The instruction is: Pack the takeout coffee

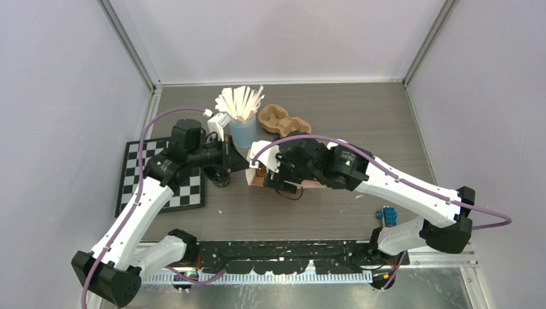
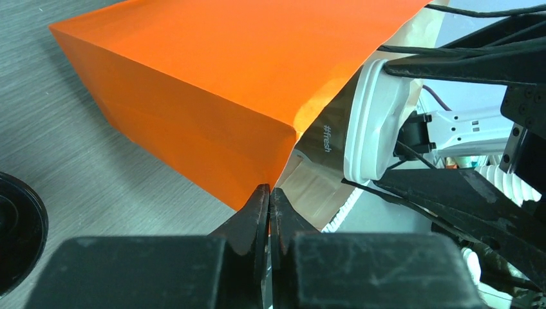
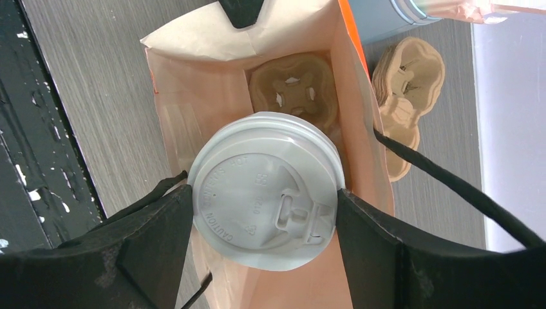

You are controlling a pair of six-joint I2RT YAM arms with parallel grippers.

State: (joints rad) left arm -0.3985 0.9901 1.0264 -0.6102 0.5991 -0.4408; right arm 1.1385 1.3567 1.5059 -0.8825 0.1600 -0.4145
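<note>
Right claw (image 3: 264, 215) clamped on white-lidded cup (image 3: 257, 183) mid-frame in orange bag (image 2: 193, 84) mouth, left claw (image 2: 269, 207) pinching bag edge

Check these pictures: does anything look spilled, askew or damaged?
Nothing stands out. The lid sits flush on the cup in the right claw, at the mouth of the orange bag; the left claw pinches the bag's edge; no spill shows.

Cup (image 3: 264, 180) in tool (image 3: 264, 209), seemingly over bag (image 3: 183, 96)
</note>
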